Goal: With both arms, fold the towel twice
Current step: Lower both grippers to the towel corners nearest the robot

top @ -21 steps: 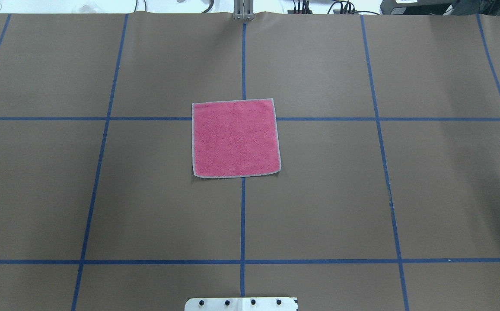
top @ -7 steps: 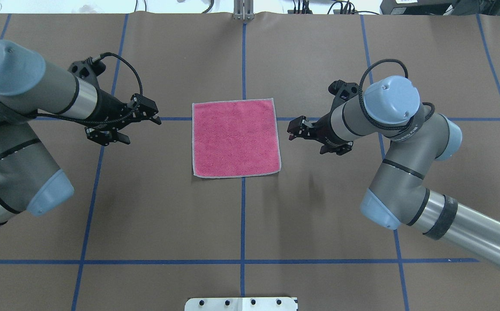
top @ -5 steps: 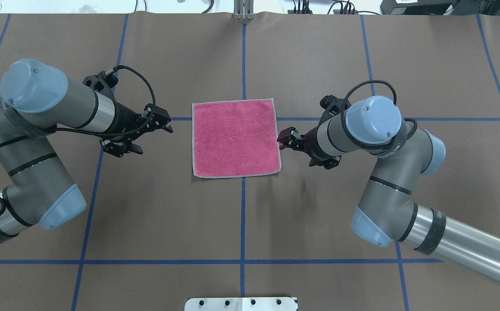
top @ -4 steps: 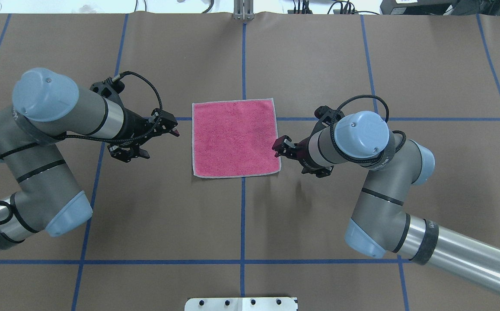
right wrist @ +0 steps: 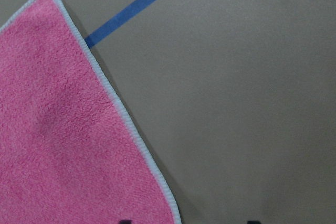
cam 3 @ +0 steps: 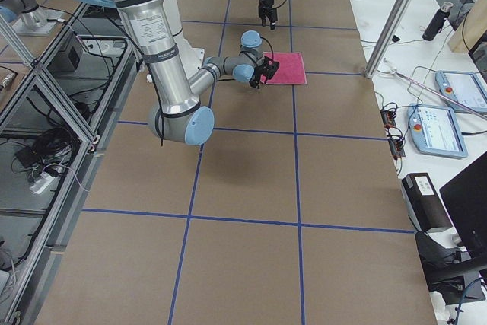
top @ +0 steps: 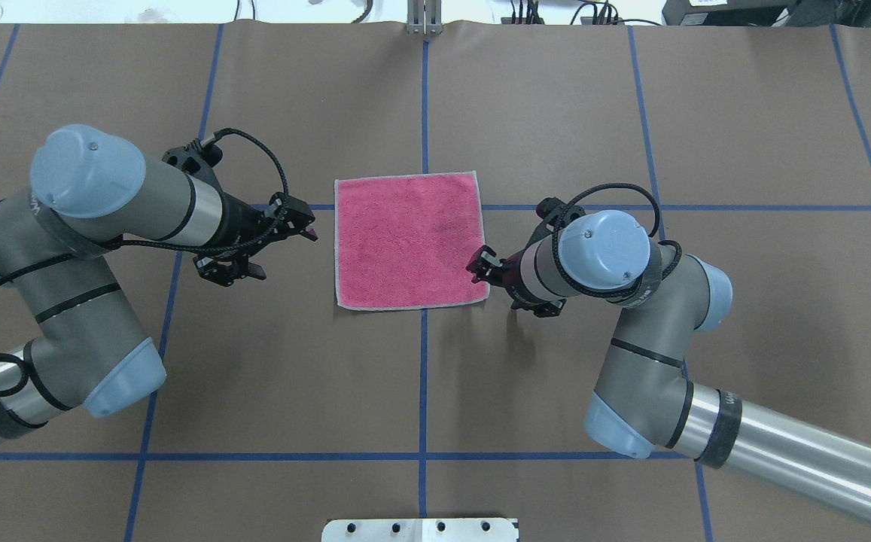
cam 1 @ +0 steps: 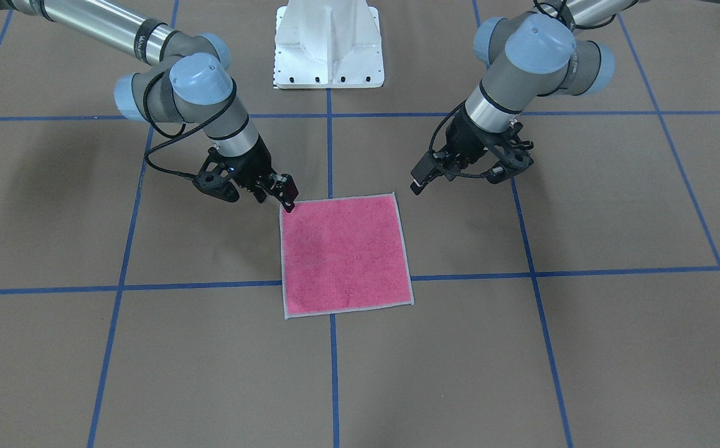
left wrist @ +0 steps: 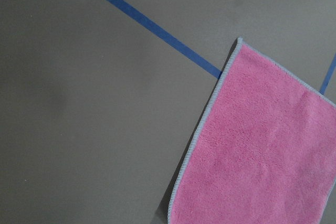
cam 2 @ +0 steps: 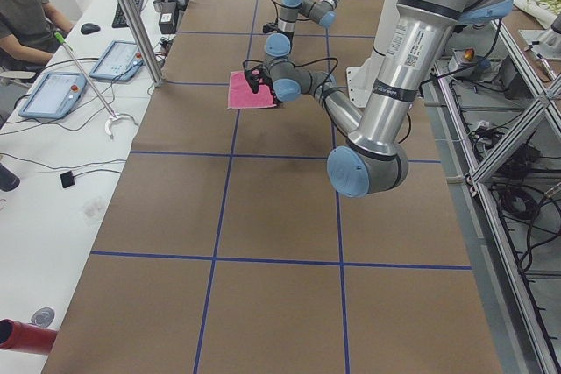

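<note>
Towel lying flat, pink side up, mid-table, with both claws spread wide beside it and empty.

From overhead I get the towel point(top: 409, 241) sitting on the crossing of the blue tape lines point(top: 661, 207), and the left claw point(top: 288, 254) off its left edge, near but apart. The front camera puts the right claw point(cam 1: 263, 200) at the towel's near right corner, one finger right over it, though I can't tell if it touches. The right wrist camera adds what the others don't: two dark fingertips point(right wrist: 122, 222) at the bottom edge, one over cloth and one over table, with the stitched edge running between them. The left wrist camera just gives me towel and tape. The table point(top: 555, 113) is covered in brown paper. The side cameras show a white bench with tablets point(cam 2: 57, 89) and a seated person point(cam 2: 26, 2).
</note>
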`<state>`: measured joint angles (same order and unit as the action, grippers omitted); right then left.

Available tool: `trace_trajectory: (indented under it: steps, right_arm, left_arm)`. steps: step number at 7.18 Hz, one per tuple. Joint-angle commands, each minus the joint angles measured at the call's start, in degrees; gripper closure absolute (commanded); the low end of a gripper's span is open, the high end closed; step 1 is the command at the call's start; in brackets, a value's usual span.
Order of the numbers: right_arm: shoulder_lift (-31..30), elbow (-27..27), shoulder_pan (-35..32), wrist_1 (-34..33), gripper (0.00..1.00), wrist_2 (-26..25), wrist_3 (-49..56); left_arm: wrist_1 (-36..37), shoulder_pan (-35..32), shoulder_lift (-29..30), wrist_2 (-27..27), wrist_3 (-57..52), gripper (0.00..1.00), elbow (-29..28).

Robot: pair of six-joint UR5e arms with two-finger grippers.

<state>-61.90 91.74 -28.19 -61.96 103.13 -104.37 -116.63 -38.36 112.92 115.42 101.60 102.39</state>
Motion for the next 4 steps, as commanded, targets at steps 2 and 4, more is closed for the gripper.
trace_trajectory:
  steps: [2, 4]
  right_arm:
    - [0.6, 0.0, 0.3, -0.1, 0.33, -0.1, -0.2]
    - [0.6, 0.0, 0.4, -0.1, 0.38, -0.1, -0.2]
  left_arm:
    - [0.0, 0.0, -0.2, 0.0, 0.0, 0.01, 0.0]
    - [0.0, 0.0, -0.2, -0.1, 0.0, 0.01, 0.0]
